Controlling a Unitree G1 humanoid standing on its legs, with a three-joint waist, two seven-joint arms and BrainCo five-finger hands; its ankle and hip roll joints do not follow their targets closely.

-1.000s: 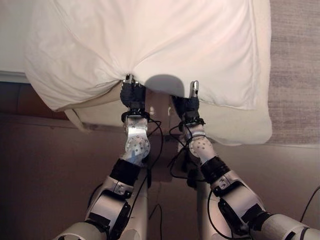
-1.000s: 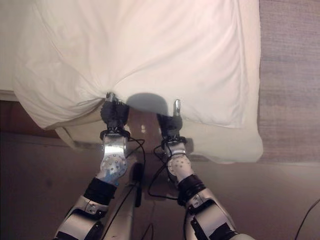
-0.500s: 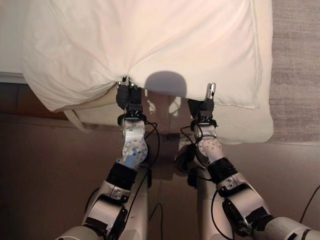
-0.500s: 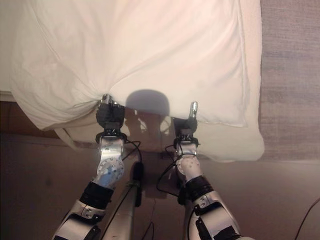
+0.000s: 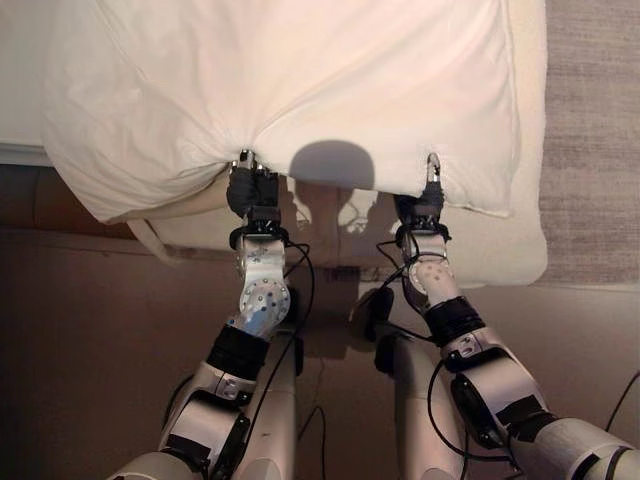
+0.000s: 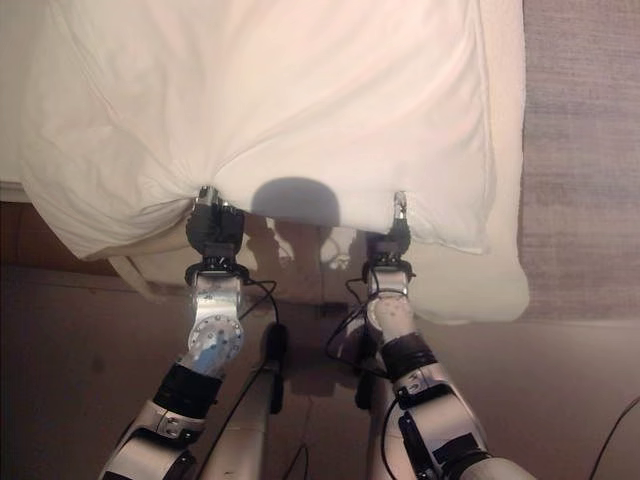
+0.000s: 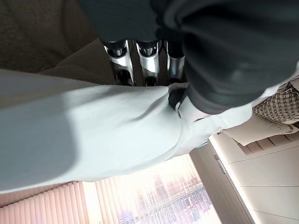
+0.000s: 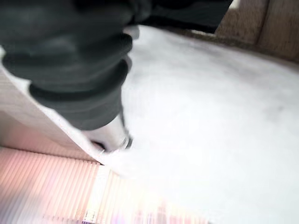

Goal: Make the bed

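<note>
- I'm looking down through the head cams and the white duvet (image 5: 300, 90) is taking up pretty much everything from 9 o'clock through 12 to 2 o'clock, draped over the near edge of the bed (image 5: 480, 250).
- My left hand (image 5: 255, 190) is sitting just left of centre, right at the duvet's near hem, and the cloth is bunching into a fan of creases that all run into it. In the left wrist cam the fingers (image 7: 142, 58) are curling over the fabric with the thumb pressing from the other side, so I'm calling that clamped on the duvet.
- My right hand (image 5: 425, 205) is sitting a bit right of centre, at the same hem, with one finger (image 5: 433, 165) poking up over the edge of the cloth. The rest of the fingers are tucked out of sight, and the right wrist cam is giving me the ribbed cover against white fabric (image 8: 210, 116), so I honestly can't tell if it's gripping or not.
- The two hands are staying well apart along the hem, with a rounded shadow falling on the duvet between them.
- A strip of grey carpet (image 5: 590, 130) is running down the 3 o'clock side, next to the bed.
- Brown flooring (image 5: 90, 340) is filling the 7 to 9 o'clock area below the bed edge.
</note>
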